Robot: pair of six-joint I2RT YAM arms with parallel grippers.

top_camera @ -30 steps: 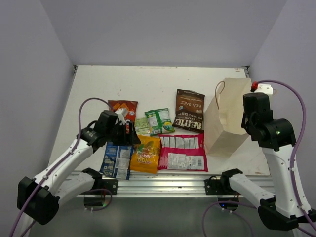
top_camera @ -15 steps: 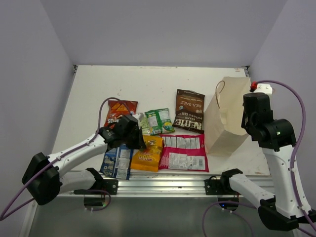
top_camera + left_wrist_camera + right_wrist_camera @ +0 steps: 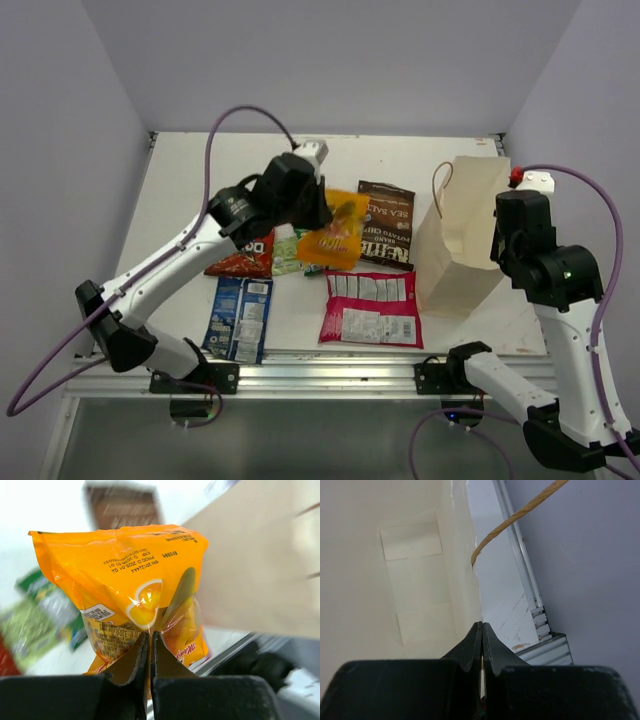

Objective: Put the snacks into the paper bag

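My left gripper [image 3: 320, 218] is shut on the orange-yellow snack packet [image 3: 336, 232], which hangs in the air left of the paper bag [image 3: 458, 240]. In the left wrist view the jaws [image 3: 150, 636] pinch the packet's [image 3: 125, 575] lower edge, with the tan bag [image 3: 260, 565] behind it. Flat on the table lie the red Doritos [image 3: 240, 262], a green packet [image 3: 287, 252] partly hidden, the brown sea-salt chips [image 3: 386, 222], the blue packet [image 3: 240, 318] and the magenta packet [image 3: 369, 308]. My right gripper [image 3: 482, 626] is shut on the bag's wall [image 3: 385, 580], holding the bag upright.
The bag's loop handle [image 3: 520, 515] arches over the table at the right. An aluminium rail [image 3: 330, 368] runs along the near table edge. A small red and white part [image 3: 530, 180] sits on my right gripper. Grey walls close in both sides.
The left gripper shut on the orange-yellow packet, then lifted it up and to the right toward the bag. The right arm and the bag stayed still.
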